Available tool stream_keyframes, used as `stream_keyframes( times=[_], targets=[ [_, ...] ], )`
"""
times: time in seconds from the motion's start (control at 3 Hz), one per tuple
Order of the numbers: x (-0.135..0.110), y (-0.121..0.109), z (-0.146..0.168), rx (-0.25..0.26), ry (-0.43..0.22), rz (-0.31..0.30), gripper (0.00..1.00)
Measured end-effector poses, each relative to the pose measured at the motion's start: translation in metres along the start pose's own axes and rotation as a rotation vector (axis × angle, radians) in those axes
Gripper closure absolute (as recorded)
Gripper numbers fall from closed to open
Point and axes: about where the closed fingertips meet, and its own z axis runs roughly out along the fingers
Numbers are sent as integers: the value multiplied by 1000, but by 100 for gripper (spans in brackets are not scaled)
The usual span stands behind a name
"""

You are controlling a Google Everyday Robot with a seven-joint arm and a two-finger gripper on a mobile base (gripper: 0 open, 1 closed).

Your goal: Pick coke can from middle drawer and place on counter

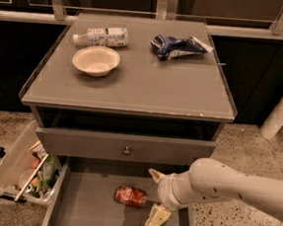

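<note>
The coke can (131, 196) is red and lies on its side on the grey floor of the open middle drawer (88, 212), near the drawer's back. My gripper (154, 198) is just right of the can, inside the drawer, with its two cream fingers spread wide apart, one above at the drawer's back and one below toward the front. It holds nothing. The counter (149, 81) is the flat grey cabinet top above.
On the counter lie a white-labelled plastic bottle (101, 35), a white bowl (96, 60) and a blue snack bag (178, 45). A shut drawer front with a round knob (126, 150) sits above the open drawer. A clear bin of clutter (22, 166) stands on the floor at the left.
</note>
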Motion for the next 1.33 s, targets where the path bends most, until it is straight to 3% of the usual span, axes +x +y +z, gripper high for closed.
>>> stream_keyframes(
  times=[0.67,1.33],
  targets=[
    [5,-9,16,9,5,-9,0],
    [29,-45,68,23,-45,-45,0]
  ],
)
